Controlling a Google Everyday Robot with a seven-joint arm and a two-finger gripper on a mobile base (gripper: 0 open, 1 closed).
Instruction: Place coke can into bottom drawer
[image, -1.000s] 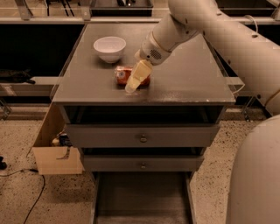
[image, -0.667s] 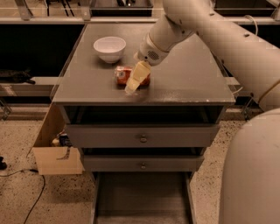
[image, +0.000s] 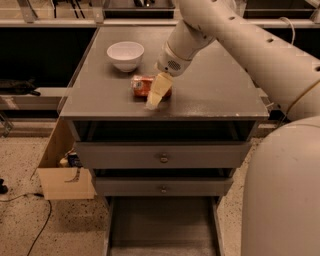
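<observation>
The coke can (image: 140, 85) lies on its side on the grey cabinet top (image: 215, 95), silvery end facing left, just in front of the white bowl. My gripper (image: 156, 95) reaches down from the right and sits right at the can's right half, covering part of it. The can still rests on the top. The bottom drawer (image: 160, 225) is pulled out at the foot of the cabinet, and its flat grey floor is bare.
A white bowl (image: 125, 54) stands behind and left of the can. Two upper drawers with round knobs (image: 163, 158) are closed. An open cardboard box (image: 60, 172) sits on the floor at the left. My arm's large white body (image: 280, 190) fills the right side.
The gripper and the can stay in the same place on the cabinet top. The arm's upper links have shifted slightly.
</observation>
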